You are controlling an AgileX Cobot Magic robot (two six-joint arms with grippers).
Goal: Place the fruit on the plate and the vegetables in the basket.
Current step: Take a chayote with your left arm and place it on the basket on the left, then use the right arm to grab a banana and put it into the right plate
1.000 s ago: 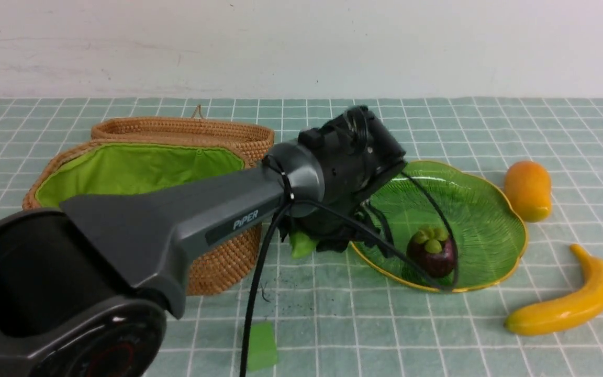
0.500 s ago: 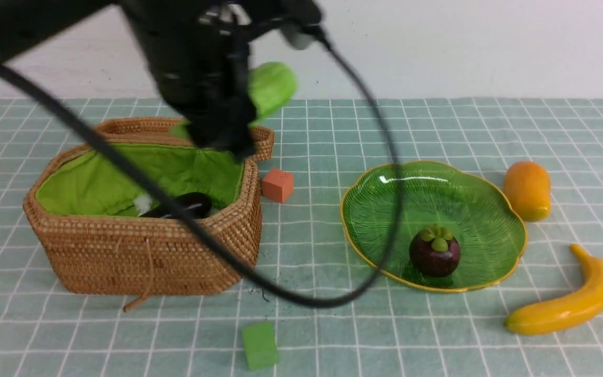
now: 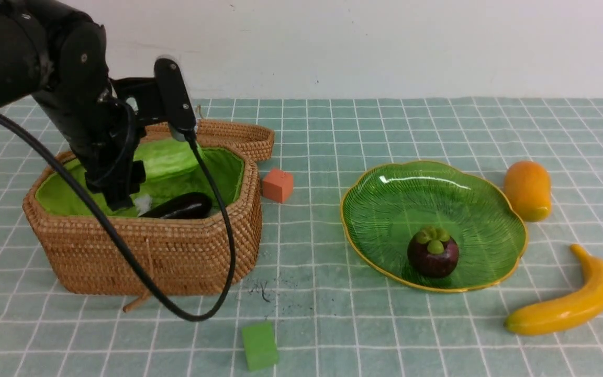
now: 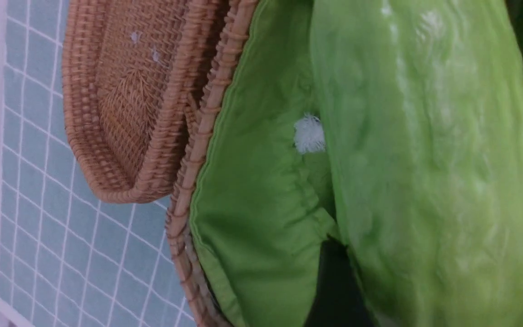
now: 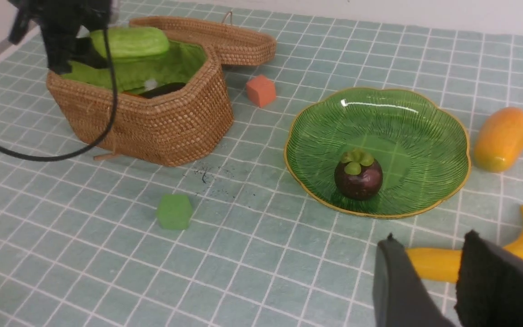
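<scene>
The left arm has swung off the plate's side. A second ago it lay low across the front, hiding most of the basket. Now it stands over the basket at 9 o'clock on the table. The gourd, which half a second ago rode high above the basket's far rim, has come down to the basket mouth. It lies level over the green lining, above the eggplant.

The left gripper has its jaws spread wide on either side of the gourd. I cannot tell whether they still press it or have just let go. The left wrist view is filled by the gourd's bumpy skin, with the lining and the lid beside it.

With the arm gone, the orange cube shows again, at 3 o'clock of the basket. The cable loops down across the basket's front wall.

The fruit has not moved. The mangosteen sits on the plate toward its 6 o'clock edge. The mango lies off the plate at its 2 o'clock and the banana at its 4 o'clock, both on the cloth. The green cube stays near the 6 o'clock edge.

The right gripper hangs over the banana end of the table, with its jaws partly apart and nothing between them.
</scene>
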